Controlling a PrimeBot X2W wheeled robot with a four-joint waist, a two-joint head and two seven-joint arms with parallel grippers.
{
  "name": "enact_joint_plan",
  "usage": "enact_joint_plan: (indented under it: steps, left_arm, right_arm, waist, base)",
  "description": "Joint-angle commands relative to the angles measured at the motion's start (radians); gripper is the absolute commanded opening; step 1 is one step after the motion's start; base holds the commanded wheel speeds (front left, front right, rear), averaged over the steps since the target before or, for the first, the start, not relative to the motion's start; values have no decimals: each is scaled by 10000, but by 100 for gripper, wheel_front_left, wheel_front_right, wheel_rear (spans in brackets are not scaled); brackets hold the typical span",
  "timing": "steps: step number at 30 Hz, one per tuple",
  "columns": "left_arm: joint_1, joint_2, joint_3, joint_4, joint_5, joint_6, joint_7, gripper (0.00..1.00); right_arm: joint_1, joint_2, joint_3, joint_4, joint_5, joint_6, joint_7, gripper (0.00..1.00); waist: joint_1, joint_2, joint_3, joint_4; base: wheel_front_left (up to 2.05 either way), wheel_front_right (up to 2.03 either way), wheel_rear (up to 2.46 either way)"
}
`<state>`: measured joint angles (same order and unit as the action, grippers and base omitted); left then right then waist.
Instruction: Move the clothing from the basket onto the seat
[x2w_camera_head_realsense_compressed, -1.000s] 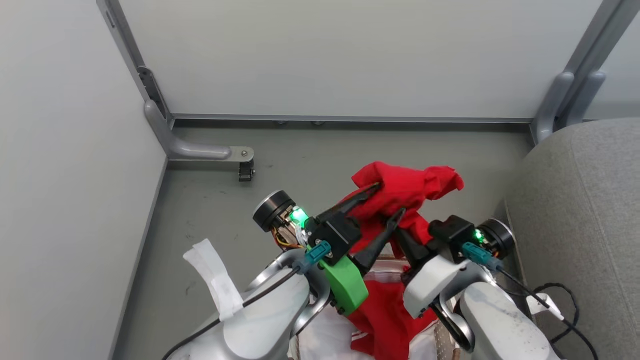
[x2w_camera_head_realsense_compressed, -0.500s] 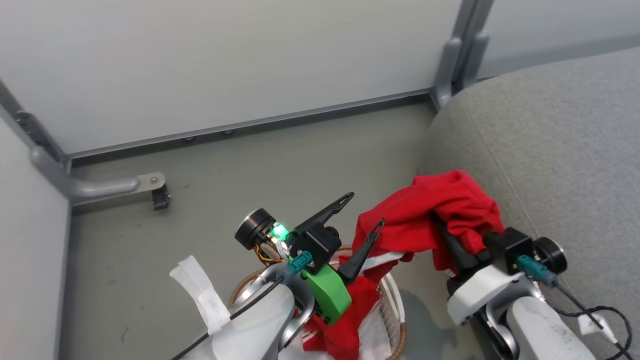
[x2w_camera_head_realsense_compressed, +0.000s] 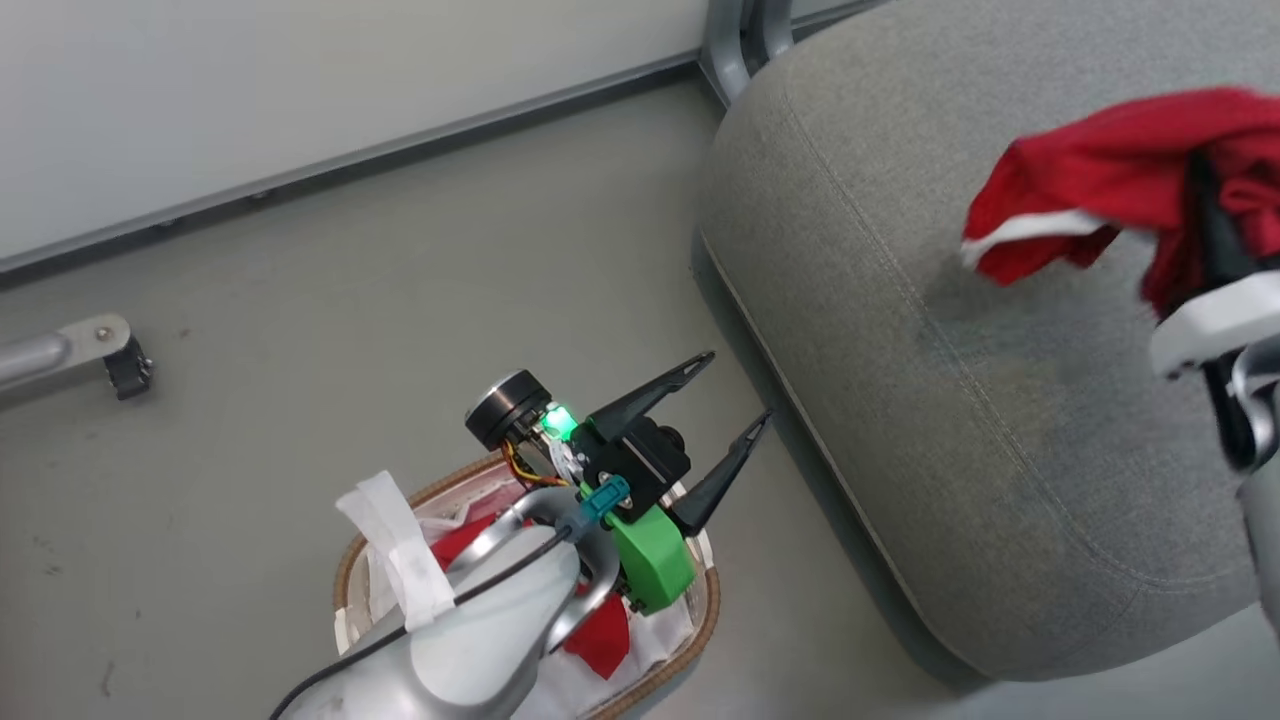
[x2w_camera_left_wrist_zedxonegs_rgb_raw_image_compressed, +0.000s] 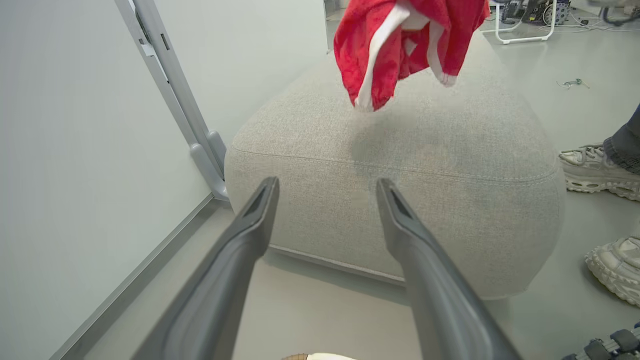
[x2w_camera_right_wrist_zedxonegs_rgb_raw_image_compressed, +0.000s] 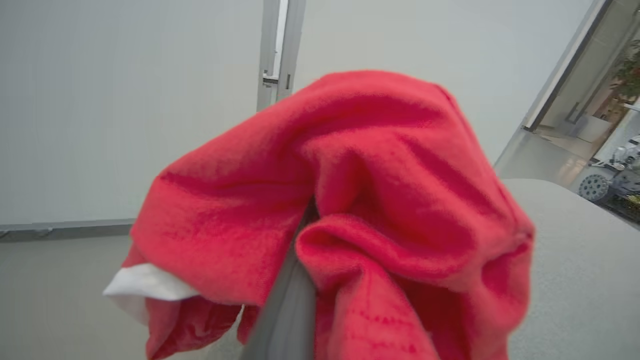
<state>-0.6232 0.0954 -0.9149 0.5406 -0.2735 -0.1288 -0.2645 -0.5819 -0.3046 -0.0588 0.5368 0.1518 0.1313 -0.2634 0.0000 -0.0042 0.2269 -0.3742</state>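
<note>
Bright red white-edged garment (x2w_camera_head_realsense_compressed: 1100, 175) now hangs above the grey woven-fabric seat cushion (x2w_camera_head_realsense_compressed: 950, 400).
Your right end effector (x2w_camera_head_realsense_compressed: 1200, 185) stays clamped on it; your left end effector (x2w_camera_head_realsense_compressed: 735, 387) has let go, jaws apart, above the oval cream brown-rimmed basket (x2w_camera_head_realsense_compressed: 345, 570) holding more red cloth (x2w_camera_head_realsense_compressed: 600, 640).

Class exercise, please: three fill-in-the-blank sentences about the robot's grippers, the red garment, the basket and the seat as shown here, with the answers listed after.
1. The garment clamped in the right gripper is ____ with a white edge.
2. It hangs over the ____ seat.
3. The left gripper, by the basket, is ____ and holds nothing.
Answers: red; grey; open.
</note>
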Motion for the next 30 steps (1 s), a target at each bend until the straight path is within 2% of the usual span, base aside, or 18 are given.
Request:
enact_joint_plan:
  steps: [1,5,12,17,20,21,22,23,26,30]
  left_arm:
    - [-348,271,-60,-9,-30,-19,5,100]
    - [-825,546,-155,-79,-51,-19,3,100]
    - [-1370,927,-78,-305,74,-20,5,100]
    - [-1519,1029,-128,-393,118,-20,6,100]
    - [-1480,1086,-38,-351,90,-21,5,100]
    - [-1458,1090,-46,-320,98,-21,6,100]
    - [-1427,1094,-58,-301,72,-21,5,100]
    - [-1405,1092,57,-319,7,-21,5,100]
    - [-1272,1062,362,-359,-12,-21,5,100]
    - [-976,989,698,-293,22,-21,6,100]
  right_arm:
    - [-680,-96,-401,443,-62,-9,-14,0]
    - [-2265,-532,-1396,1704,-464,-10,-16,0]
    - [-4224,-748,-2625,3047,-1439,-10,-16,0]
    - [-4976,-1039,-3416,3697,-2451,-10,-16,0]
    - [-5071,-1087,-4419,3906,-2877,-10,-16,0]
    - [-5011,-1118,-4847,3993,-2981,-10,-14,23]
    - [-4892,-1079,-5313,4036,-3058,-10,-17,95]
    - [-4764,-1056,-5728,4015,-3205,-10,-16,100]
    - [-4229,-866,-6793,3860,-3749,-10,-16,100]
    - [-3499,-552,-7163,3457,-4063,-10,-16,100]
  waist:
    - [0,42,2043,444]
    - [0,42,2943,922]
    - [0,42,4158,1464]
    - [0,42,4586,1742]
    - [0,42,4673,1855]
    - [0,42,4671,1883]
    - [0,42,4656,1908]
    - [0,42,4625,1919]
    - [0,42,4386,1998]
    - [0,42,3872,2052]
  base:
    - [0,0,0]
    - [0,0,0]
    - [0,0,0]
    - [0,0,0]
    - [0,0,0]
    - [0,0,0]
    - [0,0,0]
    - [0,0,0]
    - [0,0,0]
    - [0,0,0]
